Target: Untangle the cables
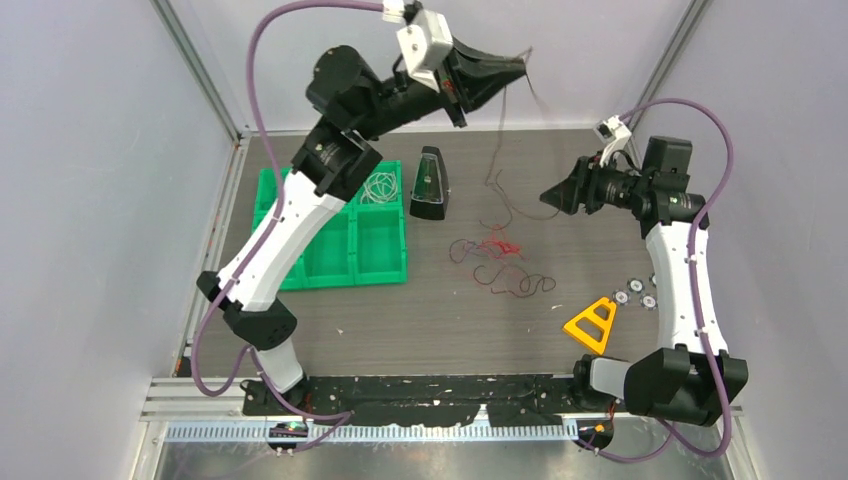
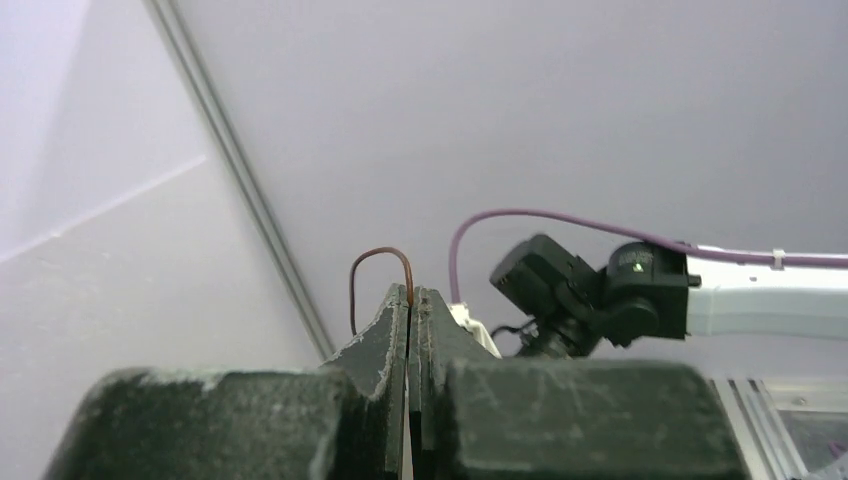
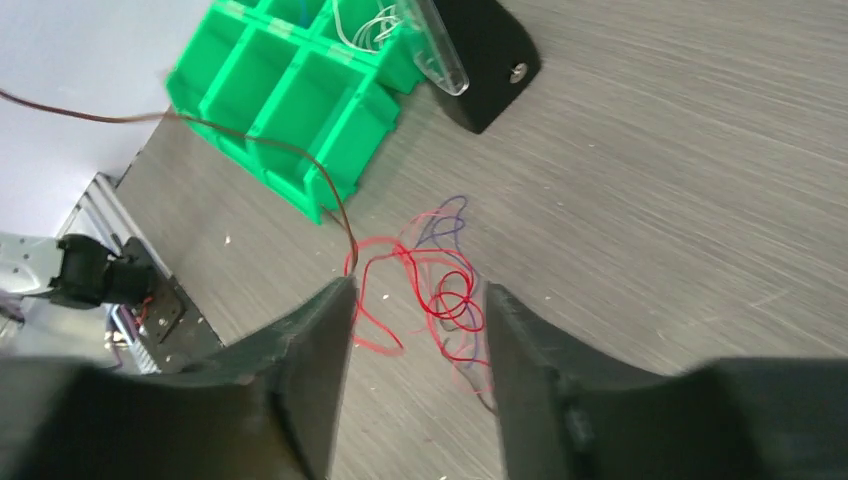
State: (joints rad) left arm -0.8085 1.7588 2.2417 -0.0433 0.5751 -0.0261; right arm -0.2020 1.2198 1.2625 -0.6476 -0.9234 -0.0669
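Note:
A tangle of thin red, purple and dark cables (image 1: 495,258) lies on the table middle; it also shows in the right wrist view (image 3: 440,280). My left gripper (image 1: 520,66) is raised high at the back and shut on a thin brown cable (image 2: 380,262), which loops above the closed fingertips. The brown cable (image 1: 497,160) hangs from it down to the tangle and crosses the right wrist view (image 3: 250,140). My right gripper (image 1: 548,195) is open and empty, hovering right of and above the tangle, its fingers (image 3: 320,330) apart.
A green compartment tray (image 1: 375,235) at the left holds a coil of pale cable (image 1: 378,187). A black stand (image 1: 430,186) sits beside it. A yellow triangle (image 1: 592,323) and small round pieces (image 1: 635,292) lie at the right near my right arm.

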